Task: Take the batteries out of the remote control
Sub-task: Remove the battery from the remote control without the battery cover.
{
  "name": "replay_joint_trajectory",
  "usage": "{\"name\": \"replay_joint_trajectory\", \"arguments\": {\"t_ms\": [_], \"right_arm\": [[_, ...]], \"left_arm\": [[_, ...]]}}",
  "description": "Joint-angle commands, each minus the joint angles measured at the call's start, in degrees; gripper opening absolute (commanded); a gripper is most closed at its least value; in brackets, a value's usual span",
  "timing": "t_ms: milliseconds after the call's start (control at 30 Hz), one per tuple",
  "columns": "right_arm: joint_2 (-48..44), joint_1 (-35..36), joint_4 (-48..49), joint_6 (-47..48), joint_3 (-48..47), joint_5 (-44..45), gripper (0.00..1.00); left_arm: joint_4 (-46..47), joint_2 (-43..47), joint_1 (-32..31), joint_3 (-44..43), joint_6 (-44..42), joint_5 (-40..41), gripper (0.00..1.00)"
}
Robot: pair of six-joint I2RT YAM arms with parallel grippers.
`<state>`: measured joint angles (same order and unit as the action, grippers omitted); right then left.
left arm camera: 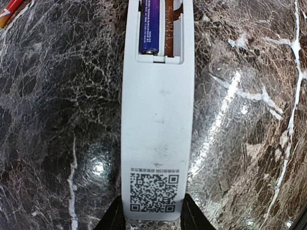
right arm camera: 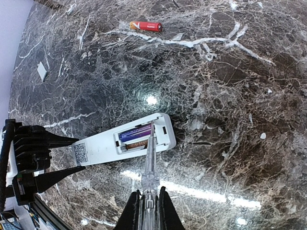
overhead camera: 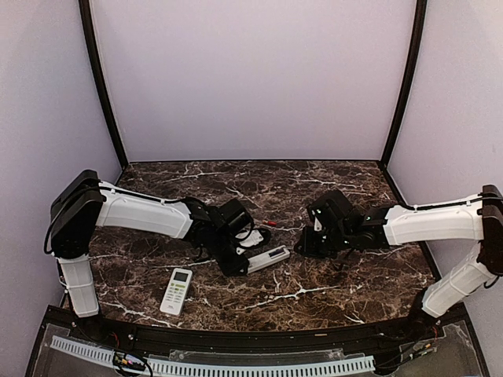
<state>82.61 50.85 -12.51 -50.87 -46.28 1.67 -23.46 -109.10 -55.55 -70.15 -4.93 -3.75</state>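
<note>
Overhead, the left gripper [overhead camera: 240, 265] clamps one end of a white slim plastic remote control [overhead camera: 271, 257] lying on the dark marble-patterned table [overhead camera: 354, 188]. The right gripper [overhead camera: 306, 245] sits just right of the remote; its jaws can't be read from here. A red cylindrical battery [overhead camera: 269, 222] lies loose on the table behind the remote. A second white remote with a small screen [overhead camera: 177, 290] lies front left, apart from both arms.

Left wrist: the remote lies back side up, its QR-code end pinched between the black fingers [left arm camera: 114, 219], which touch both sides. The compartment is open and a purple cylindrical battery [left arm camera: 149, 26] sits in the left slot. The slot beside it looks brown, contents unclear.

Right wrist: the right gripper's jaws are pressed together on a clear plastic rod-shaped tool [right arm camera: 149, 167]. The tool's tip is inside the open compartment at the purple battery's end; contact can't be told. The red battery lies well apart, and a small flat white cover [right arm camera: 42, 71] lies far left.
</note>
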Motion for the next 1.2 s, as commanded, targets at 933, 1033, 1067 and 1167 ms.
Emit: {"name": "replay_joint_trajectory", "arguments": {"t_ms": [933, 1033, 1067, 1167], "right_arm": [[-0.87, 0.04, -0.52, -1.1, 0.55, -1.0, 0.0], [-0.75, 0.01, -0.27, -1.25, 0.9, -0.93, 0.0], [-0.71, -0.01, -0.07, -1.29, 0.93, -1.01, 0.0], [-0.52, 0.04, 0.55, -1.5, 1.13, -1.4, 0.0]], "left_arm": [[-2.73, -1.24, -0.51, -1.04, -0.21, 1.04, 0.2], [-2.73, -1.21, -0.52, -1.04, -0.24, 1.03, 0.2], [-2.73, -1.2, -0.52, -1.04, -0.25, 1.02, 0.2], [-2.73, -1.24, -0.52, -1.04, -0.25, 1.11, 0.19]]}}
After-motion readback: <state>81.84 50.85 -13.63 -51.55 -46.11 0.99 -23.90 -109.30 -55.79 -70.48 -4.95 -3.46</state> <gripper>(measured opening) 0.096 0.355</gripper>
